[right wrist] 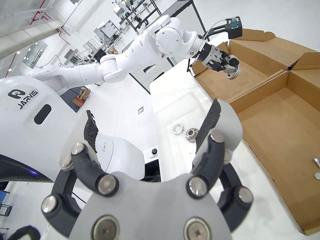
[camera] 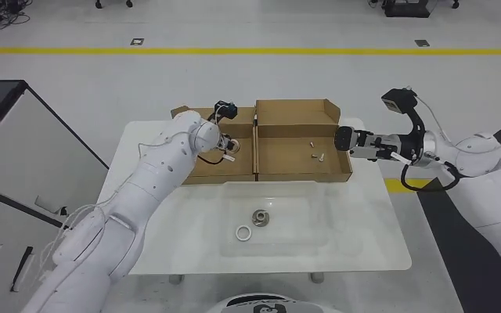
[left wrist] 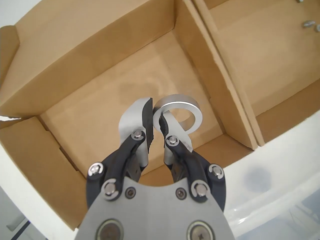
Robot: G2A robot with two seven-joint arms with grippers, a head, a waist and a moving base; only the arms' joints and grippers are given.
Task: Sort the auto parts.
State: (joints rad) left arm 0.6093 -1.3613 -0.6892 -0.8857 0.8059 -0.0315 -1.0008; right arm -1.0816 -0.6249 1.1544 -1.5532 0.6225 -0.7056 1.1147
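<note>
Tabletop [camera: 368, 235] carries an open cardboard left box [left wrist: 100, 96] and right box [camera: 290, 156] side by side, a clear tray [camera: 313, 211] before them. Left end effector [left wrist: 155, 116], over the left box, pinches a metal ring [left wrist: 197, 112] by its rim. Right end effector [right wrist: 152, 112] stands spread at the right box's outer wall. The tray holds a flanged hub [camera: 259, 217] and second ring [camera: 244, 232]; the right box, small bolts [camera: 317, 152].

We see smooth, satin-bright metal on the ring [left wrist: 197, 112] pinched in the left gripper [left wrist: 156, 122], whose fingers [left wrist: 130, 118] are brushed silver metal faced with matt black pads. On the right gripper [right wrist: 153, 111] the pads [right wrist: 207, 122] look ribbed and rubbery. The left box [left wrist: 82, 58] and right box [left wrist: 262, 51] are matt brown cardboard. The table [camera: 368, 235] is smooth, faintly glossy white, and the tray [camera: 309, 239] on it looks like clear plastic.
</note>
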